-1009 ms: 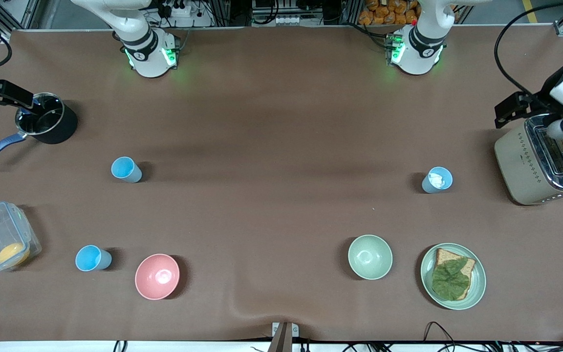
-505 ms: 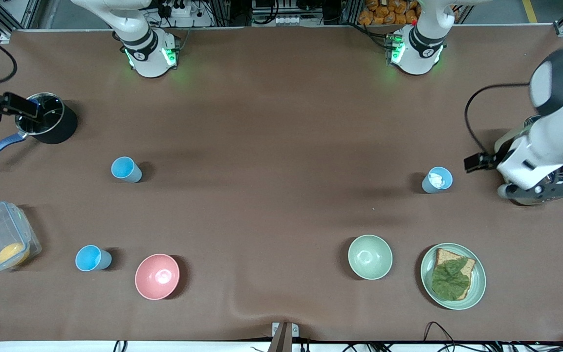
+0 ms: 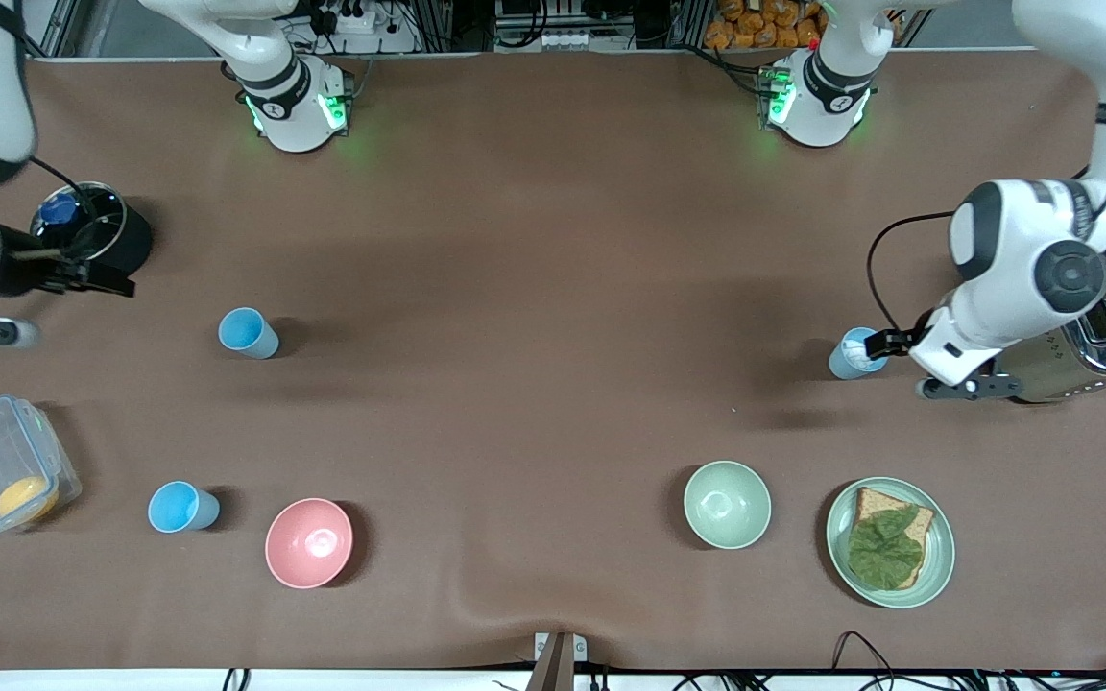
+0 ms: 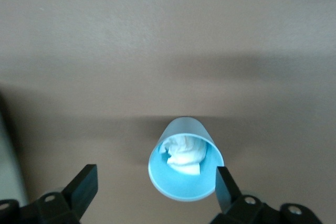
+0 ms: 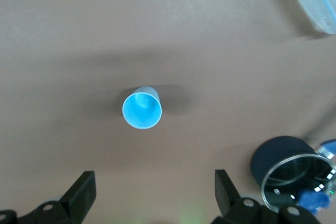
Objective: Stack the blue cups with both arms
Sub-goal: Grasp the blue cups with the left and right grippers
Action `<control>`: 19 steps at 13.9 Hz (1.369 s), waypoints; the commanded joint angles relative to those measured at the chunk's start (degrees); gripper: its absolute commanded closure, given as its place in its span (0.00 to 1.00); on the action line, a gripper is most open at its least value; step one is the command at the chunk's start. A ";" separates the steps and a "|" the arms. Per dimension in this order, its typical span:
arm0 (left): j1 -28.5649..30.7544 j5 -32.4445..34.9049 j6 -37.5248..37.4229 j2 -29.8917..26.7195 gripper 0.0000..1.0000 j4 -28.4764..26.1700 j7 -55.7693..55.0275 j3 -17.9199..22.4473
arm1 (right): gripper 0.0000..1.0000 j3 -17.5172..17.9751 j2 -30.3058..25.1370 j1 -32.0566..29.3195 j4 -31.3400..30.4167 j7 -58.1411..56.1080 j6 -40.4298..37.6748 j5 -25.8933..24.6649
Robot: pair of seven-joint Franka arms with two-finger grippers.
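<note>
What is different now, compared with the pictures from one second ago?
The left gripper swung away from the beige toaster and now hangs, jaws open, by the small greyish-blue cup with the white scrap. The right gripper, jaws open, left the black saucepan, heading for the other small greyish-blue cup. Nothing was grasped; cups and bowls stayed put.

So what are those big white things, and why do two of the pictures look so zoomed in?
They are two robot arms. The big picture looks down at the whole table. The other two come from cameras on the arms' wrists. The left gripper is open beside a blue cup with a white scrap inside. The right gripper is open near the black pot, looking at the other blue cup. Neither holds anything. Also there: a brighter blue cup, a pink bowl, a green bowl.
</note>
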 commanded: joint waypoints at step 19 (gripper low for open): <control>2.29 -3.70 7.24 1.00 1.00 0.11 -6.54 -23.82 | 1.00 0.19 14.00 -0.29 -22.82 0.12 32.33 4.92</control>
